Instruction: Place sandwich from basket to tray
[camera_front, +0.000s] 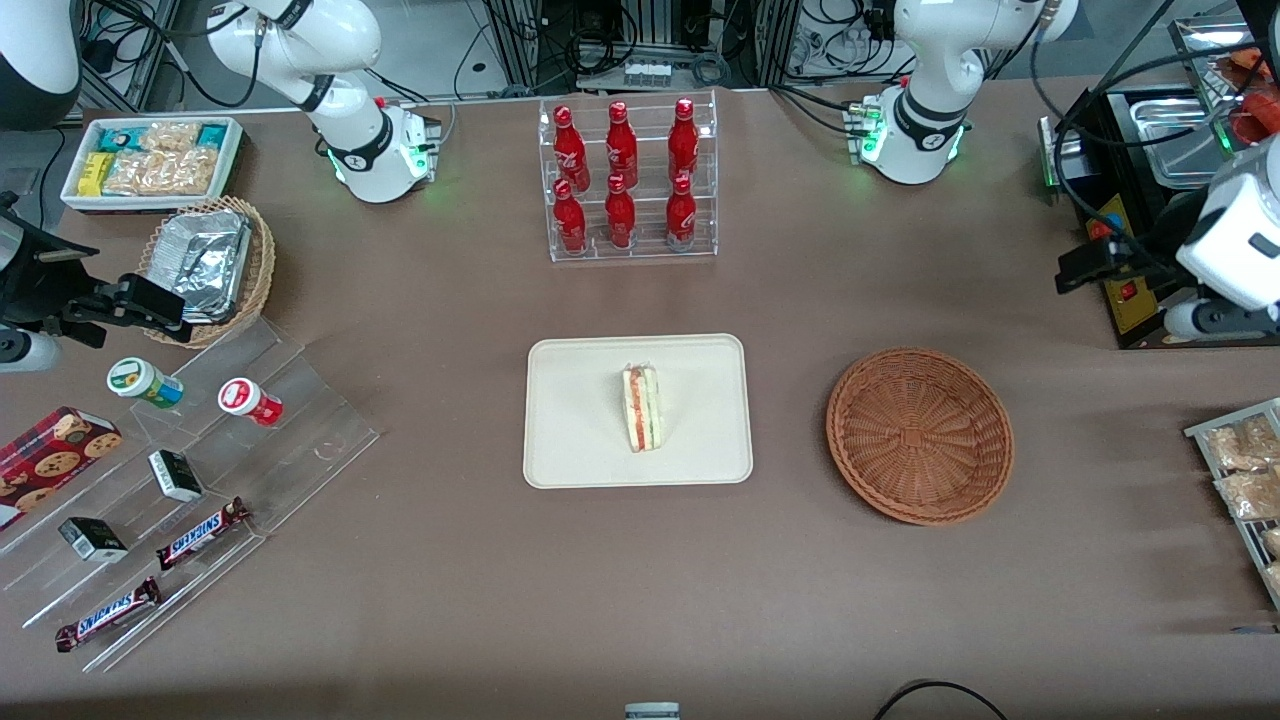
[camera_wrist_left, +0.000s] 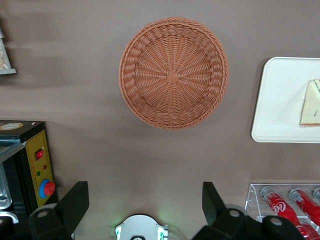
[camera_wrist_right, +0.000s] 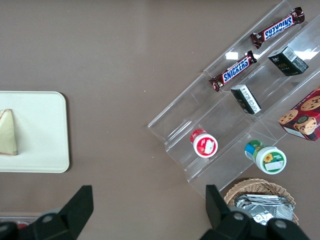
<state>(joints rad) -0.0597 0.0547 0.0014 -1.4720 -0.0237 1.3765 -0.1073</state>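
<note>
The sandwich lies on the cream-white tray in the middle of the table, its orange-red and green layers showing. The reddish-brown woven basket beside the tray, toward the working arm's end, holds nothing. My left gripper is raised high above the table, farther from the front camera than the basket, toward the working arm's end. It is open and empty. In the left wrist view the gripper has its fingers wide apart over bare table, with the basket, the tray and the sandwich in sight.
A clear rack of red bottles stands farther back than the tray. A black control box and a rack of snack packets sit at the working arm's end. Clear steps with candy bars lie toward the parked arm's end.
</note>
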